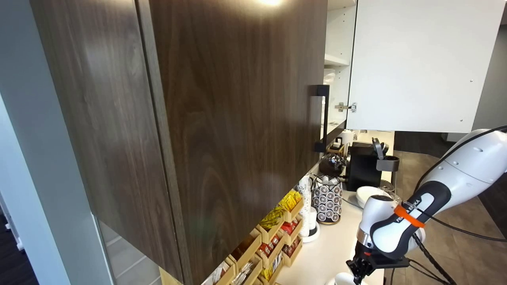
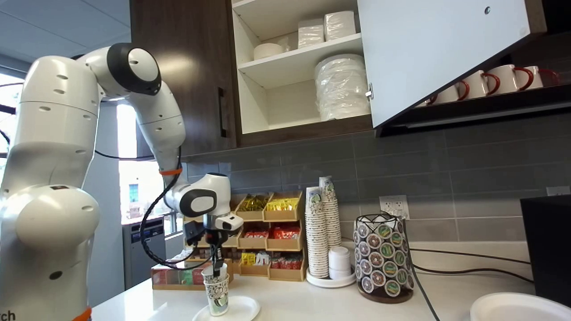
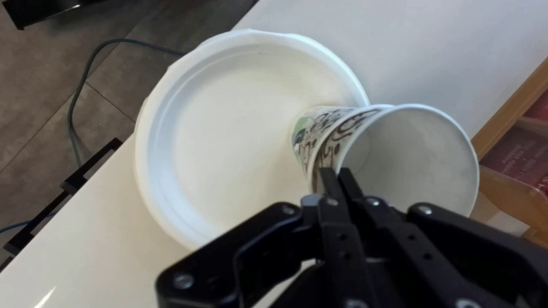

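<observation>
Lower cup (image 3: 311, 130): risking being dragged along w/ any lift, b/c top cup (image 3: 411, 154) is being held nested in it.
Top cup's rim: risking being creased if pinched too hard.
Fingers (image 3: 329, 188): almost together; top cup's wall apparently being pinched betw. tips.
Plate (image 3: 227, 137): being stood on by lower cup, beneath fingers.

Packets (image 2: 283, 204) in wooden bins (image 2: 281, 216), a pod rack (image 2: 378, 297), red-handled mugs (image 2: 502, 79), a black box (image 2: 548, 249), perhaps some appliance.
</observation>
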